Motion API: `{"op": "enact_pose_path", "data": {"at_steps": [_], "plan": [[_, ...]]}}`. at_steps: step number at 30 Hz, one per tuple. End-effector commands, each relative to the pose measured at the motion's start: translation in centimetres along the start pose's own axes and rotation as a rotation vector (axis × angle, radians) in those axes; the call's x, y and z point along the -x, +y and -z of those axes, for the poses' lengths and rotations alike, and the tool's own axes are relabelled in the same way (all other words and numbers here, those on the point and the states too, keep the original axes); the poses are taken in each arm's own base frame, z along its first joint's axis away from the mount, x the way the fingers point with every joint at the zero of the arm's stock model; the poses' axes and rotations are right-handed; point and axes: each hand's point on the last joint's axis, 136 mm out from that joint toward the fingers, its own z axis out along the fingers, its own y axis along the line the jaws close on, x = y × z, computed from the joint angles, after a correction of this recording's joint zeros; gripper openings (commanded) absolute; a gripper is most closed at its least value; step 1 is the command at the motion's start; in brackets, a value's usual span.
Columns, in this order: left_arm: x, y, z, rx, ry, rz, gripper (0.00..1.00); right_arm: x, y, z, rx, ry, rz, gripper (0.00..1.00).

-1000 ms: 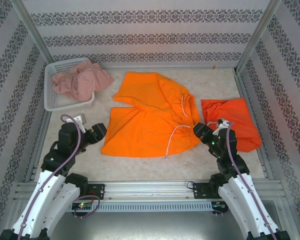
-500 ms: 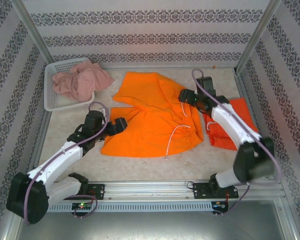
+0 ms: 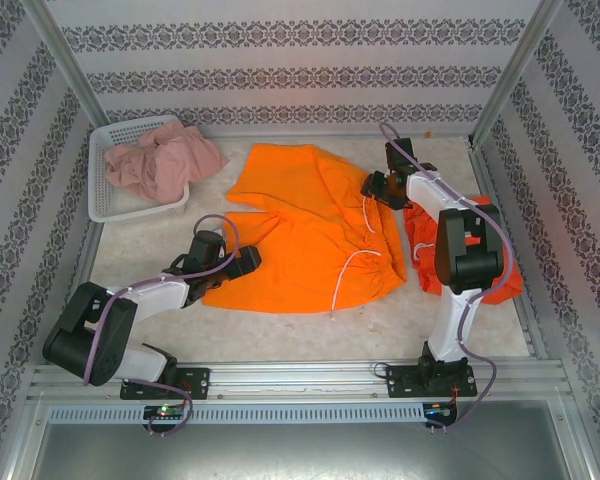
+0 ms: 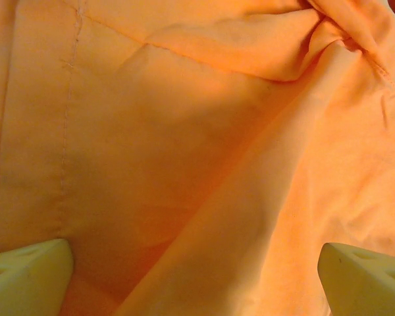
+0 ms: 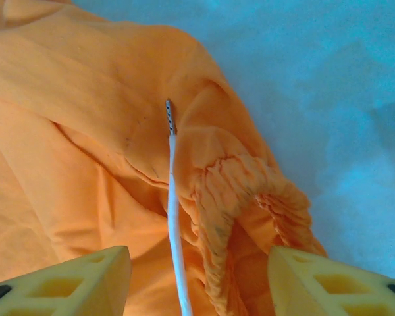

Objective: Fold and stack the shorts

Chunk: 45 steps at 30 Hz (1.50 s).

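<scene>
The yellow-orange shorts (image 3: 305,230) lie spread in the middle of the table, waistband to the right. My left gripper (image 3: 248,258) is low over their left edge; in the left wrist view its jaws (image 4: 197,283) stand wide open over smooth orange cloth (image 4: 184,131). My right gripper (image 3: 373,190) is at the far corner of the waistband. In the right wrist view it (image 5: 201,283) is open, with the gathered waistband (image 5: 237,191) and a white drawstring (image 5: 174,217) between the fingers (image 5: 66,283). Red-orange shorts (image 3: 490,250) lie at the right, partly behind the right arm. Pink shorts (image 3: 165,160) hang out of the basket.
A white mesh basket (image 3: 105,195) stands at the back left. Patterned walls and metal frame posts close in the table on three sides. Bare tabletop (image 3: 150,240) shows left of the orange shorts and along the near edge (image 3: 310,330).
Both arms have come down over the orange shorts: the left to the left edge, the right to the waistband's far corner. The right jaws have narrowed.
</scene>
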Motion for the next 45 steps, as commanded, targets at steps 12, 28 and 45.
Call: {"op": "enact_pose_path", "data": {"at_steps": [12,28,45], "plan": [[-5.6,6.4,0.1,0.149,0.061,0.127,0.96,5.6,0.9,-1.3,0.092,-0.06,-0.134,0.0],[-5.6,9.7,3.7,0.281,-0.049,0.142,0.99,10.4,-3.0,-2.5,0.195,-0.151,-0.366,0.08],[0.4,3.8,14.1,0.196,-0.212,0.139,1.0,7.4,0.7,5.2,0.34,-0.17,-0.341,0.83]]}}
